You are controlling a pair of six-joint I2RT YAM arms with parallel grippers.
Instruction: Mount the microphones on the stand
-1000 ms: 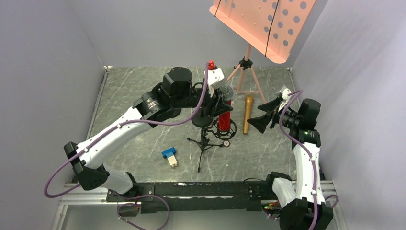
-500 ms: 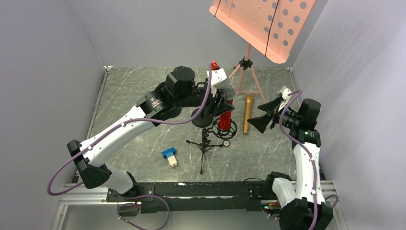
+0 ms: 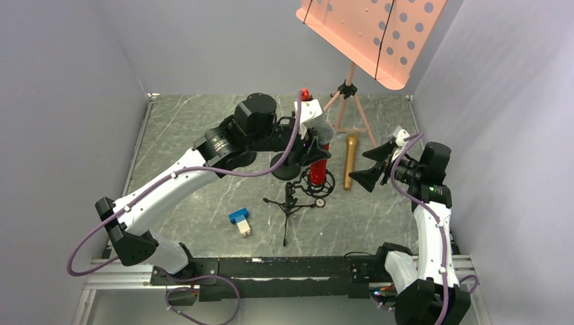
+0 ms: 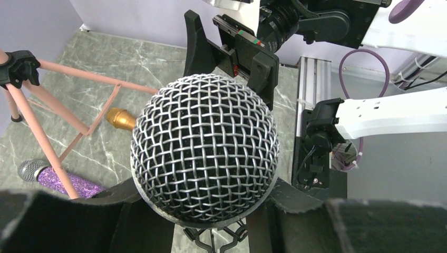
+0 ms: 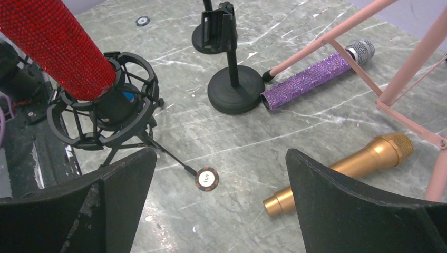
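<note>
The glittery red microphone (image 3: 318, 164) stands nearly upright, and its lower end sits in the black shock-mount ring (image 5: 103, 113) of the small tripod stand (image 3: 290, 203). My left gripper (image 3: 313, 145) is shut on its body just under the mesh head (image 4: 205, 147). The gold microphone (image 3: 350, 160) lies flat on the table to its right. My right gripper (image 3: 374, 164) hangs open above the table beside the gold microphone (image 5: 342, 168), holding nothing. The purple microphone (image 5: 316, 76) lies flat under a pink stand leg; the top view hides it.
A pink music stand (image 3: 371, 34) on a tripod (image 3: 348, 101) is at the back. Two black round-base clip stands (image 5: 234, 87) are behind the shock mount. A poker chip (image 5: 206, 178) lies at a tripod foot. A blue-and-white block (image 3: 239, 221) sits front left.
My left arm has kept the red microphone nearly still, over the shock mount. My right gripper has hardly moved and stays open.
</note>
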